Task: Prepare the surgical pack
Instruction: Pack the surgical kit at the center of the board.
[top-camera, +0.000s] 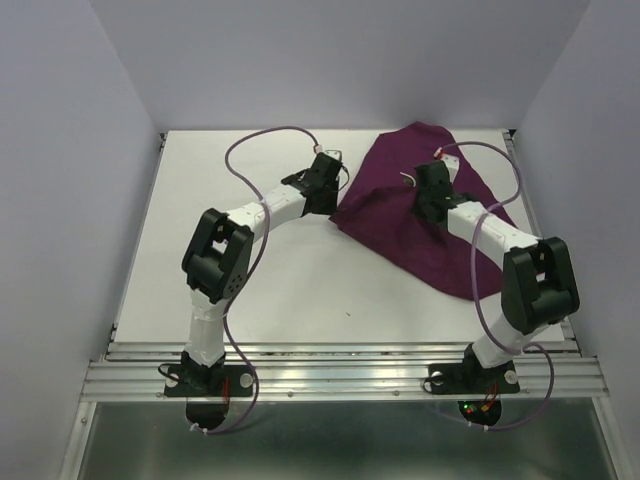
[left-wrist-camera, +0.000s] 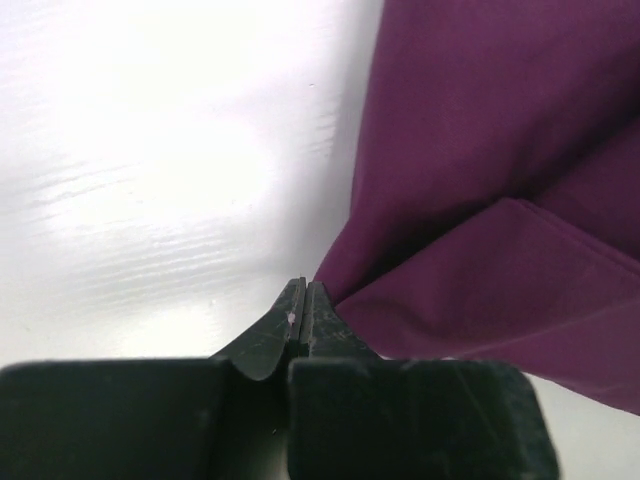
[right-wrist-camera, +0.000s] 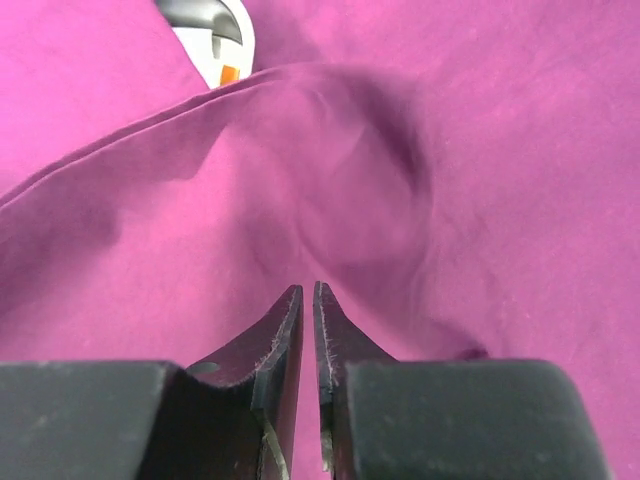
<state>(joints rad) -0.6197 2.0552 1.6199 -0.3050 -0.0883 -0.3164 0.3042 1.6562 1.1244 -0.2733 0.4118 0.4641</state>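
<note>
Cloth (top-camera: 420, 215) sits folded over at the far right of the worktop (top-camera: 250, 280). My left hand (left-wrist-camera: 303, 292) is closed tight at its left corner, right hand (right-wrist-camera: 307, 292) nearly closed over the middle, probably steadying it for a fold. Can't tell if either actually grips fabric.

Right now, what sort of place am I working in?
Probably a lab robot cell, not a surgical room: white table boxed in by plain walls, left arm and right arm bolted to a metal rail at its near edge, purple cloth on it.
</note>
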